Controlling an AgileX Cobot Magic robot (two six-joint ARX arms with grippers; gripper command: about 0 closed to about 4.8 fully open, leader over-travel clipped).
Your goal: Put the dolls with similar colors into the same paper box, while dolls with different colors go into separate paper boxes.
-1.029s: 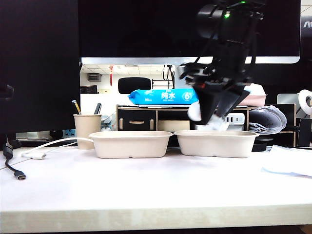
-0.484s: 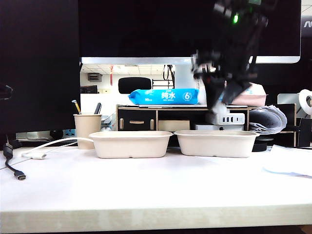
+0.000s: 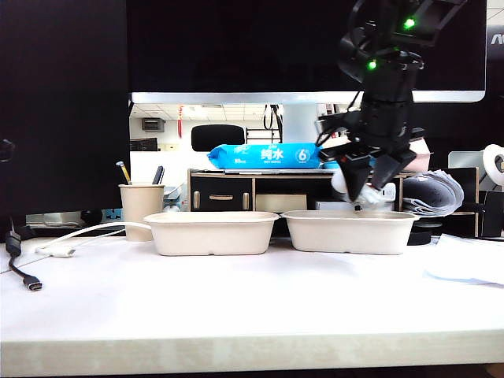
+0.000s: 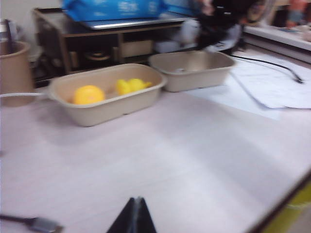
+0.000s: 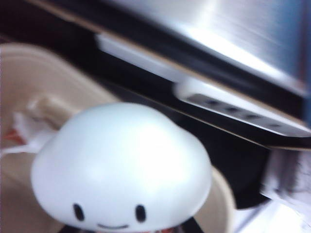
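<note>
My right gripper (image 3: 365, 192) hangs just above the right paper box (image 3: 346, 232), shut on a white round-headed doll (image 3: 341, 183). In the right wrist view that doll (image 5: 121, 160) fills the lower middle of the frame, with the box's wall (image 5: 34, 77) under it and a small blurred white thing (image 5: 22, 133) lying inside. The left paper box (image 4: 104, 104) holds two yellow dolls, one round (image 4: 89, 94) and one duck-like (image 4: 131, 86). My left gripper (image 4: 137, 200) is shut and empty, low over the bare table well in front of the boxes. It does not show in the exterior view.
A beige pen cup (image 3: 140, 206) stands left of the boxes. Cables (image 3: 31, 279) lie at the table's left edge and white papers (image 3: 468, 268) at the right. Behind are a shelf with a blue wipes pack (image 3: 264, 156) and a monitor.
My right gripper, still holding the white doll, has shifted a little to the right above the right box and turned. The boxes have not moved.
</note>
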